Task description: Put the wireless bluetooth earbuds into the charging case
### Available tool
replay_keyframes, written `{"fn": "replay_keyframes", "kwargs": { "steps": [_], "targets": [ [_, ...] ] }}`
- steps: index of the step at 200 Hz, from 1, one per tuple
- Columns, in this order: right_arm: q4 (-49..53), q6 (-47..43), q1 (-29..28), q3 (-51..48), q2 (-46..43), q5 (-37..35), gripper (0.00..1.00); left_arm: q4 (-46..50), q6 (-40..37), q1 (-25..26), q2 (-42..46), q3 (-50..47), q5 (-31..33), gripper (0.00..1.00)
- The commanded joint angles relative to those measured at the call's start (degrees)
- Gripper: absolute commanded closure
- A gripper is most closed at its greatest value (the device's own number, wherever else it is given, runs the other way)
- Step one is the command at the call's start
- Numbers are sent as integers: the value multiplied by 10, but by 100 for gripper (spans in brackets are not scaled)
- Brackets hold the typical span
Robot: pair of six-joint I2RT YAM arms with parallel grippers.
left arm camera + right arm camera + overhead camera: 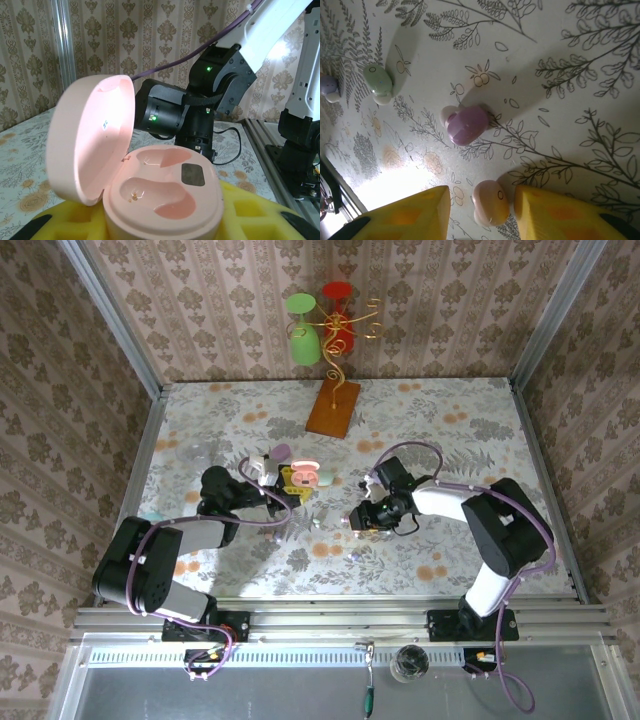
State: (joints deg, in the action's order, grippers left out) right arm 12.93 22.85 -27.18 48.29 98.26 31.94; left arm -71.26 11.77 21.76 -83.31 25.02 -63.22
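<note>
One pink case [165,200], lid up, sits clamped in the left gripper [284,488]. Right of the case, four buds lie on the table [560,75]: lilac bud [328,85], green bud [379,82], purple bud [467,125], pink bud [491,201]. The right gripper [482,212] has its jaws apart, straddling the pink bud without clamping it.

Walls [200,310] papered in a beige damask pattern with pale stripes close in the counter [450,420] on three sides, and grey metal posts [110,315] run up the two far corners. The counter's pale surface is printed with grey leaves and orange blossoms. Near its far edge a brown wooden base [333,406] carries a curly gold wire stand [335,365] hung with a green glass [303,338] and a red glass [338,295]. A ribbed metal rail [340,620] runs along the near edge, beside a bright band of light [330,585] on the counter.
</note>
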Motion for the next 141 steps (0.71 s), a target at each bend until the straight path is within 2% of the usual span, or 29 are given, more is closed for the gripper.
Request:
{"fn": "replay_keyframes", "kwargs": {
  "steps": [1,71,141],
  "targets": [
    [-14,6,-2,3,12,23,58,-20,-6,3,-5,6,-17,64],
    [-33,18,-2,-12,13,40,73,-20,-7,5,-10,12,-22,64],
    [-36,13,-5,-11,24,57,73,-20,-10,5,-10,8,-23,64]
  ]
}}
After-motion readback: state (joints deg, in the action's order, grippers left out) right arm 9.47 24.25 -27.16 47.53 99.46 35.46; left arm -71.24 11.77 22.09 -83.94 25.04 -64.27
